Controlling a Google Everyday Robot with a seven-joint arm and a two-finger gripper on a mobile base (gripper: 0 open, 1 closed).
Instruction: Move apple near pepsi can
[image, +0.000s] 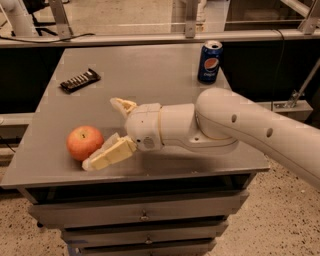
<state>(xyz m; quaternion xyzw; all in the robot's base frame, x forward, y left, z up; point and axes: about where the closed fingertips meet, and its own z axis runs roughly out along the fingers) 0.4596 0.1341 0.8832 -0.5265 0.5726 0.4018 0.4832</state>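
Note:
The red-orange apple (84, 142) sits on the grey table (150, 75) near its front left corner. The dark blue pepsi can (210, 62) stands upright at the back right of the table. My gripper (102, 132) is open, low over the table just right of the apple. The near fingertip (95, 162) lies beside the apple's lower right side, touching or almost touching it. The far fingertip (118, 104) is behind and to the right, apart from the apple. The white arm reaches in from the right.
A flat dark snack bar (80, 80) lies at the back left of the table. Drawers (145, 215) are below the table front. A metal rail and frame posts run behind the table.

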